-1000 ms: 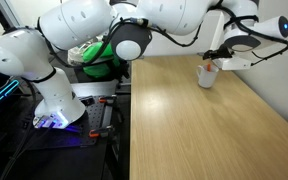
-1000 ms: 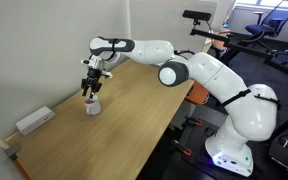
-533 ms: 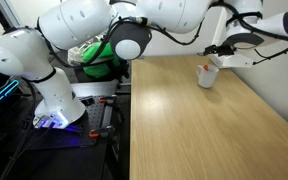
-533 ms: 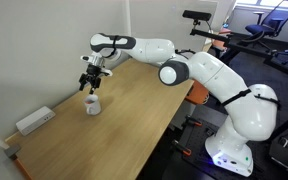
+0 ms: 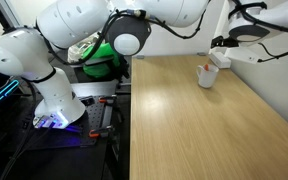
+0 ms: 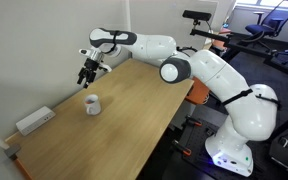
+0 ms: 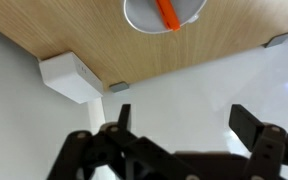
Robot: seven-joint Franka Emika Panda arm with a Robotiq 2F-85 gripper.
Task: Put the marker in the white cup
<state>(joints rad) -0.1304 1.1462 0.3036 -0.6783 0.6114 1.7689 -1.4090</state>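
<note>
**Arm** (image 6: 219, 82): a white Panda that reaches across the table to its far left corner in an exterior view. Its base stands off the table's right edge.

**Table** (image 6: 134, 115): a pale wood top that runs along a white wall.

**Gripper** (image 6: 86, 78): it hangs above the cup and clear of it, touching nothing. In the wrist view (image 7: 179, 150) the two dark fingers (image 7: 256, 135) stand wide apart with only the white wall between them (released, holding nothing).

**Box** (image 6: 32, 121): a white rectangular block lying flat on the table against the wall, to the near left of the cup and well apart from it. The wrist view (image 7: 72, 78) shows it at the table's edge.

**Cup** (image 6: 92, 104): a small white mug standing upright on the table near the wall. It also appears in an exterior view (image 5: 208, 76) and at the top of the wrist view (image 7: 144, 12), where only part of the rim shows.

**Marker** (image 7: 167, 14): an orange-red stick standing inside the cup and leaning on the rim. Its upper end pokes out above the rim in an exterior view (image 5: 206, 67).
</note>
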